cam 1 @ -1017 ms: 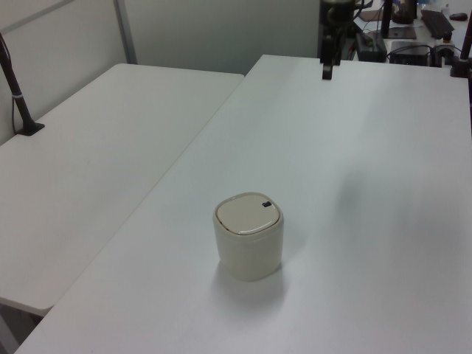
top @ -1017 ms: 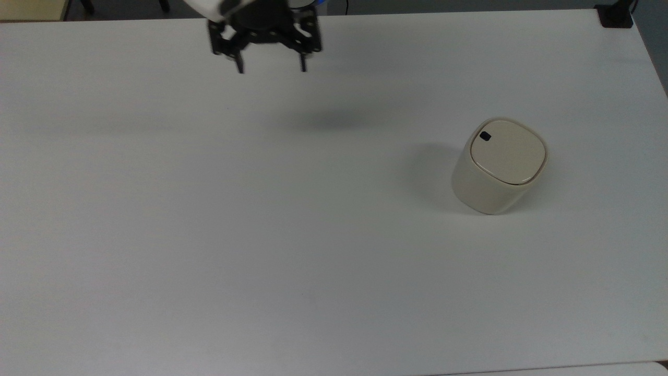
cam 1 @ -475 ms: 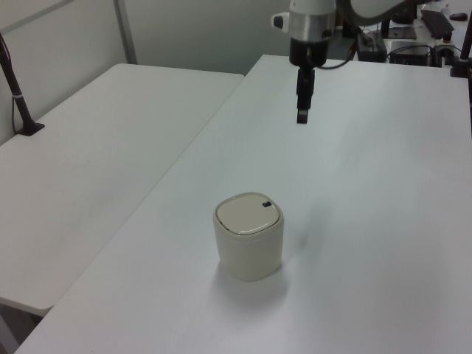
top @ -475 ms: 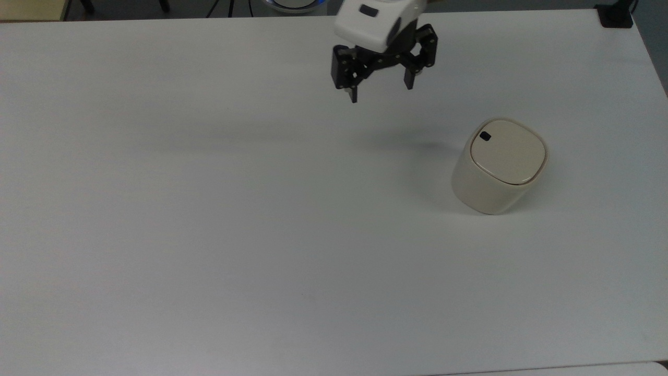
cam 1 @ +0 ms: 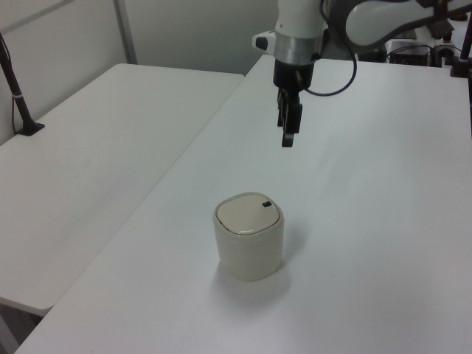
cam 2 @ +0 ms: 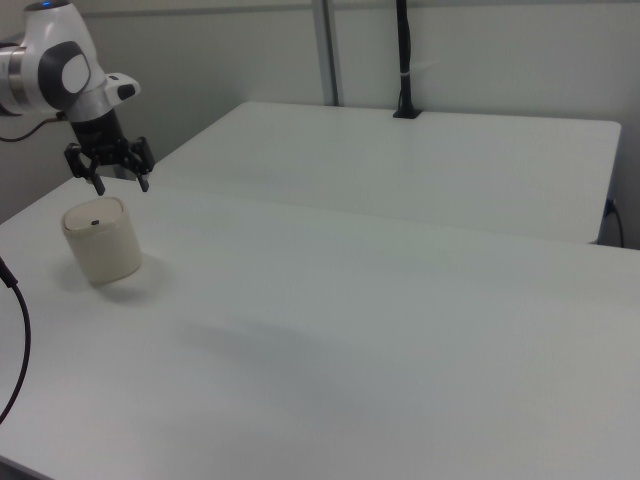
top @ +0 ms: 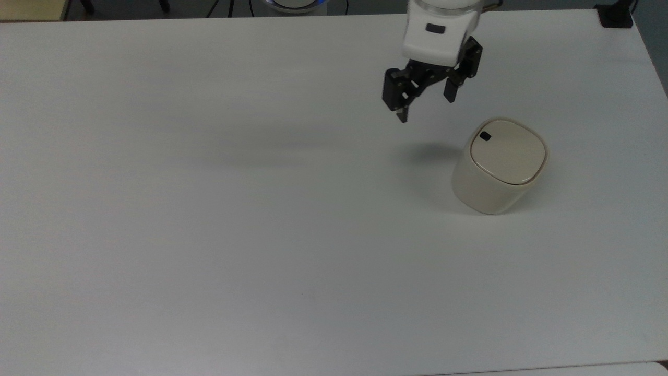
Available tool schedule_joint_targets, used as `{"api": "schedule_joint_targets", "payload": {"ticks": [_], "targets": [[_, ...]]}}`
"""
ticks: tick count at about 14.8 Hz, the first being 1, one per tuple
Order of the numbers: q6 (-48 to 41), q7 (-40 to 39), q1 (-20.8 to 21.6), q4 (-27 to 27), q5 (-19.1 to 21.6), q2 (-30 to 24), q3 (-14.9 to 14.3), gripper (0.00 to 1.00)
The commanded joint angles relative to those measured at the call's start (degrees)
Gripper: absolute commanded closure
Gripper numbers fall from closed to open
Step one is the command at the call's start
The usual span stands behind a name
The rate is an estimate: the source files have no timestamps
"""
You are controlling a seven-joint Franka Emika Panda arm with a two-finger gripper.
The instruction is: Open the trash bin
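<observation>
Inspection, top view, left to right. White bench (top: 209, 219): bare surface on the top view's left and centre, only faint shadow. Next, my gripper (top: 425, 107), black, two-finger, on a white wrist, hanging in air above the bench with fingers spread wide and nothing between them. Just to the top view's right and lower: the small cream-white plastic trash bin (top: 498, 167), rounded-square tub, standing upright on the bench. Gripper and bin are near but apart, no contact.

Bin detail: flat lid (top: 508, 151) sits flush and shut; tiny black button (top: 485, 136) at the lid corner nearest my gripper. Contents: can't tell, lid covers the inside. The left view confirms the gripper (cam 1: 287, 133) is above and beyond the bin (cam 1: 248, 243); the right view puts the gripper (cam 2: 112, 178) just above the bin (cam 2: 101, 240).

Risks, my judgement. Button is a small target; a finger landing off it would press plain lid and release nothing. Bin looks light and unanchored, so a sideways nudge from an open finger could slide or tip it. Descending w/ fingers this wide, the 2nd finger may foul the rim or block the lid's swing.
</observation>
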Motion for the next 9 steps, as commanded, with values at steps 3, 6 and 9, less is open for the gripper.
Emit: {"api": "schedule_joint_targets", "payload": {"ticks": [3,6,9], "targets": [[5.0,-1.56,5.44,1.94,-0.7,3.29,-2.09,0.71],[8.87,-1.64,7.11,2.81,-0.7,5.22,-2.17,0.89],[8.97,-1.82,8.7,5.28,-0.7,8.12,-2.17,0.91]]}}
